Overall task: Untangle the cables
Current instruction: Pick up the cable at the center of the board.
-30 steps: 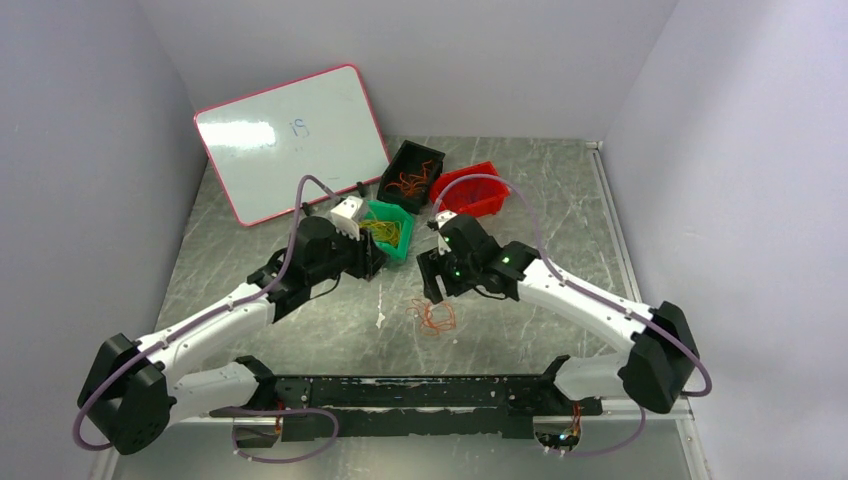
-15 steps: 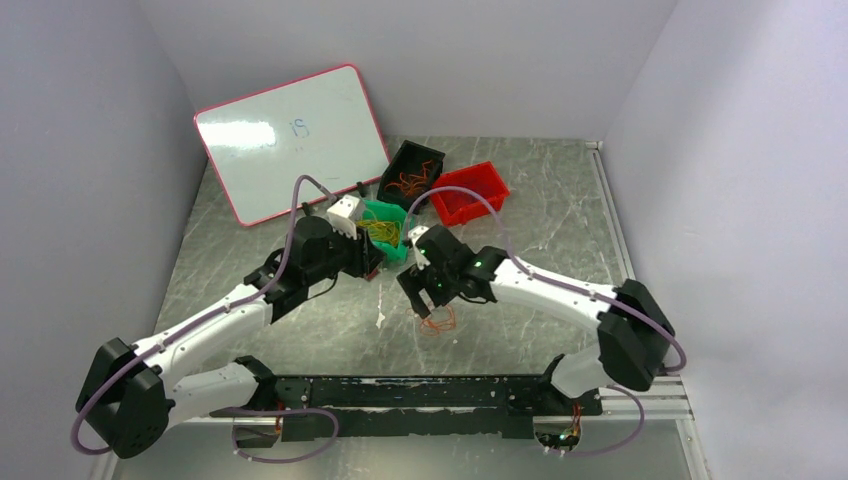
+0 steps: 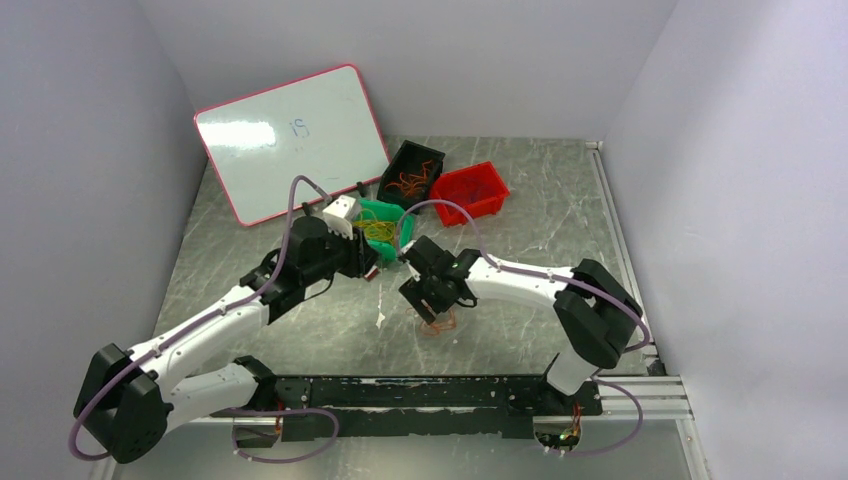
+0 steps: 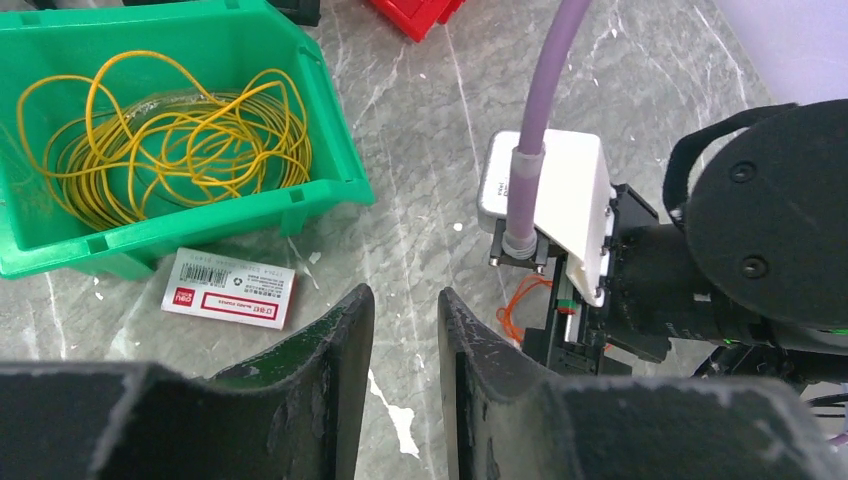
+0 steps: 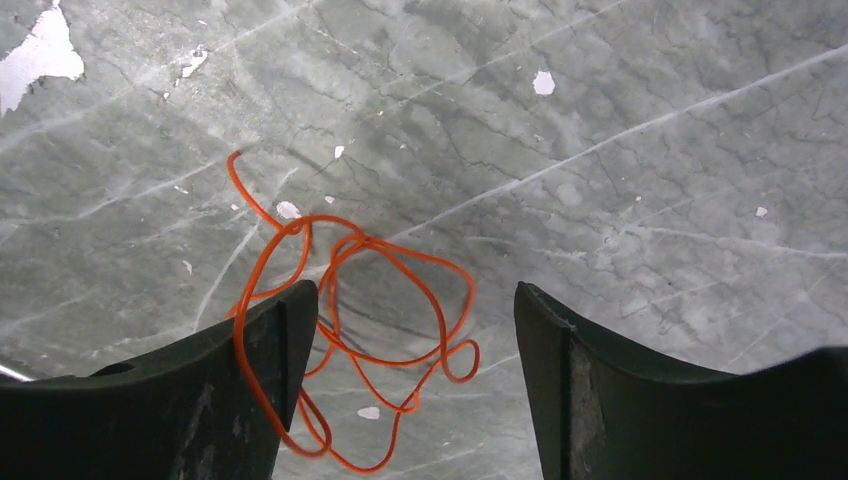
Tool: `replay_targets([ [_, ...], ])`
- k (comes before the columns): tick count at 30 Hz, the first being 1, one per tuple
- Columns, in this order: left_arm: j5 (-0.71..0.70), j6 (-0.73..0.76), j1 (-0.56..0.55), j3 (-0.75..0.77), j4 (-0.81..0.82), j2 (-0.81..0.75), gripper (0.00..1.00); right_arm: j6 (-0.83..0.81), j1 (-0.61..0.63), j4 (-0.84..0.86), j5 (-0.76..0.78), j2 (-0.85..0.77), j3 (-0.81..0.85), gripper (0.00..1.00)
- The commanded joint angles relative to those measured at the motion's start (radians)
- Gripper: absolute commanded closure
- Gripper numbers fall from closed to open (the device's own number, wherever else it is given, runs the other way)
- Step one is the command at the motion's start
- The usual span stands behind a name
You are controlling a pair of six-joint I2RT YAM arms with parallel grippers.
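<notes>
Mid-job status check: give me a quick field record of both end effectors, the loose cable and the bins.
left end effector: narrowly open, nothing between the fingers, near the green bin
right end effector: wide open, straddling the orange cable, not gripping it
orange cable: loose tangle lying on the table
green bin: holds yellow cables
black bin: holds orange-red cables
red bin: at the back, right of the black bin

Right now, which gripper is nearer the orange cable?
Right. The right gripper is directly over the orange cable, jaws open; the left gripper is off to the side, by the green bin.
</notes>
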Motion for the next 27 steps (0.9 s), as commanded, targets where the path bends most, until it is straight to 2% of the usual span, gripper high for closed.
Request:
replay_targets([
  [1, -0.025, 0.012, 0.007, 0.01, -0.01, -0.026, 0.65, -0.037, -0.017, 0.005, -0.005, 0.013, 0.033, 0.27],
  [4, -0.025, 0.011, 0.009, 0.007, -0.015, -0.032, 0.65, -0.044, -0.037, 0.006, -0.025, 0.017, 0.035, 0.38],
  [9, -0.031, 0.009, 0.012, 0.001, -0.018, -0.045, 0.65, -0.043, -0.042, 0.006, -0.039, 0.013, 0.032, 0.65],
  [17, -0.027, 0.006, 0.013, -0.001, -0.011, -0.043, 0.66, -0.034, -0.049, 0.002, -0.025, -0.01, 0.011, 0.85],
  [21, -0.033, 0.007, 0.015, 0.003, -0.018, -0.045, 0.66, -0.018, -0.052, -0.007, 0.029, -0.05, 0.019, 1.0],
  [27, -0.066, 0.012, 0.017, 0.024, -0.047, -0.057, 0.66, 0.004, -0.071, -0.034, 0.131, -0.16, 0.084, 1.0],
])
